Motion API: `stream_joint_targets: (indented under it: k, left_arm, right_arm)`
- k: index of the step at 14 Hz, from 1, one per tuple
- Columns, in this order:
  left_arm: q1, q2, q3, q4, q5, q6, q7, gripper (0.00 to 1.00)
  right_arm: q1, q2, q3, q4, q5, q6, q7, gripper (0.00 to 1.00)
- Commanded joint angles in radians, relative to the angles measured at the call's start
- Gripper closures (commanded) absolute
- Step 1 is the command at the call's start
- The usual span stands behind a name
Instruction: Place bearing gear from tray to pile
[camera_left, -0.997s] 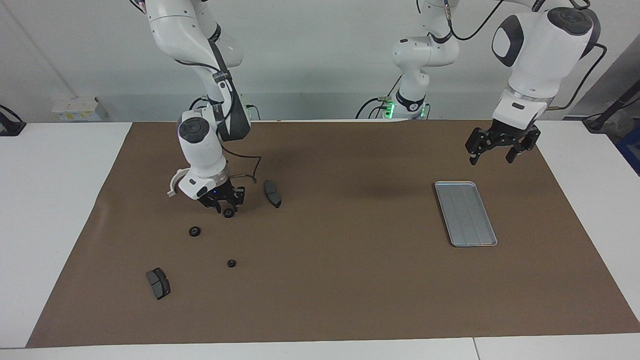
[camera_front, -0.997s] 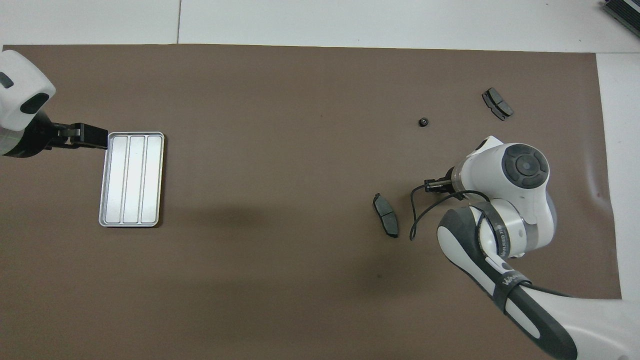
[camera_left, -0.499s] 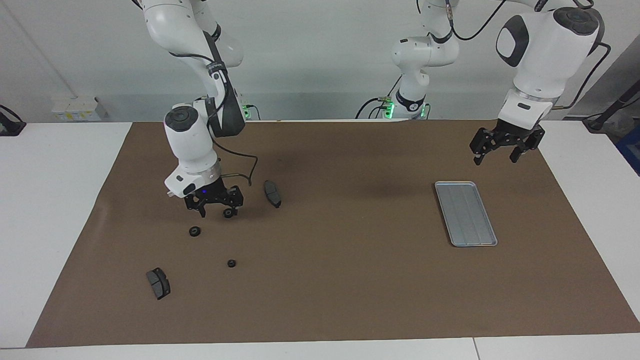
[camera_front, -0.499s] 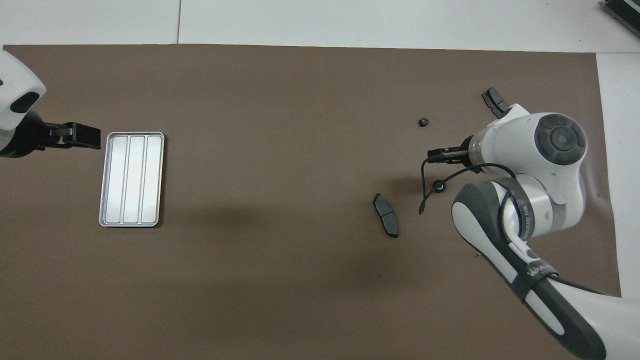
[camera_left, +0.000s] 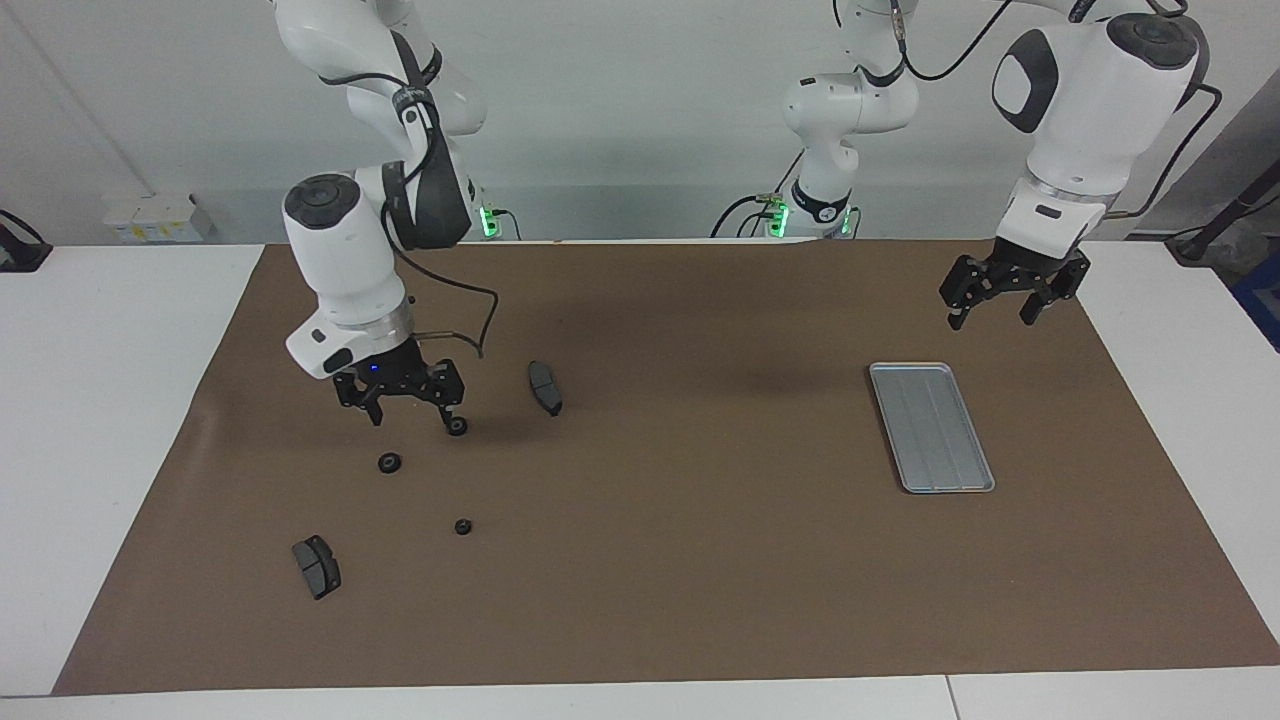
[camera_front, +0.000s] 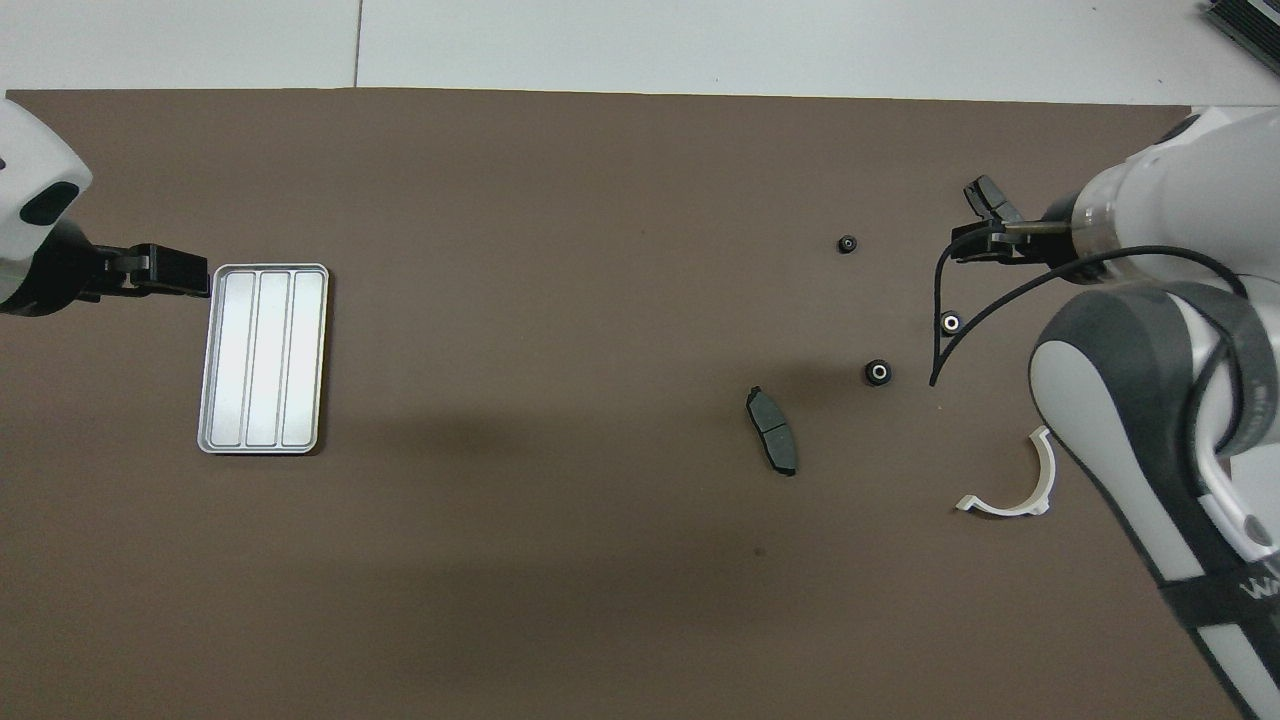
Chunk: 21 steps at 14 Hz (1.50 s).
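Observation:
The silver tray (camera_left: 931, 427) lies on the brown mat with nothing in it; it also shows in the overhead view (camera_front: 262, 358). Three small black bearing gears lie among the pile: one (camera_left: 457, 427) (camera_front: 878, 372) nearest the robots, a second (camera_left: 390, 463) (camera_front: 951, 322), a third (camera_left: 463, 526) (camera_front: 847, 242). My right gripper (camera_left: 410, 408) (camera_front: 972, 250) is open and empty, raised over the mat between the first two gears. My left gripper (camera_left: 1000, 300) (camera_front: 170, 272) is open and empty, hanging beside the tray's end nearer the robots.
The pile holds a dark brake pad (camera_left: 545, 388) (camera_front: 772, 445), a second pad (camera_left: 316, 566) (camera_front: 985, 195) farthest from the robots, and a white semicircular bracket (camera_front: 1010, 490), hidden by the right arm in the facing view. The brown mat (camera_left: 680, 560) covers the white table.
My right gripper has let go of the bearing gear, risen and swung toward the right arm's end of the table, uncovering the white bracket. The gear stays on the mat. The left gripper stayed where it was.

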Motion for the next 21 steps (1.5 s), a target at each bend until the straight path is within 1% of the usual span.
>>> stream_joint_targets:
  k: [1,3,4,6,7,8,11,16,20,21]
  left_arm:
    - [0.021,-0.023,0.013,-0.007,-0.065,-0.026,-0.001,0.00]
    - [0.015,-0.025,0.012,-0.005,-0.065,-0.027,-0.002,0.00]
    - [0.012,-0.026,0.010,-0.008,-0.065,-0.032,-0.004,0.00]
    - [0.012,-0.029,0.012,-0.013,-0.065,-0.038,-0.006,0.00]
    - [0.015,-0.029,0.012,-0.011,-0.065,-0.038,-0.007,0.00]
    - [0.022,-0.028,0.012,-0.010,-0.065,-0.036,-0.010,0.00]
    - [0.024,-0.023,0.012,-0.004,-0.059,-0.024,-0.006,0.00]
    - [0.032,-0.025,0.018,-0.010,-0.051,-0.010,-0.004,0.00]
    - [0.044,-0.028,0.016,-0.019,0.004,-0.019,-0.002,0.00]
    - [0.042,-0.026,0.016,-0.019,0.006,-0.018,-0.002,0.00]
  right_arm:
    - [-0.008,-0.052,-0.020,0.032,0.023,-0.107,-0.004,0.00]
    - [0.104,-0.057,-0.150,0.073,0.024,-0.172,-0.005,0.00]
    - [0.141,-0.060,-0.195,0.080,0.030,-0.212,-0.016,0.00]
    - [0.166,-0.075,-0.247,0.083,0.097,-0.261,-0.030,0.00]
    - [0.202,-0.078,-0.293,0.093,0.104,-0.292,-0.034,0.00]
    - [0.219,-0.089,-0.309,0.103,0.104,-0.339,-0.056,0.00]
    - [0.224,-0.126,-0.323,0.101,0.108,-0.447,-0.068,0.00]
    - [0.226,-0.147,-0.309,0.091,0.090,-0.481,-0.083,0.00]
    - [0.219,-0.135,-0.310,0.110,0.087,-0.471,-0.093,0.00]
    - [0.221,-0.125,-0.309,0.133,0.085,-0.484,-0.091,0.00]
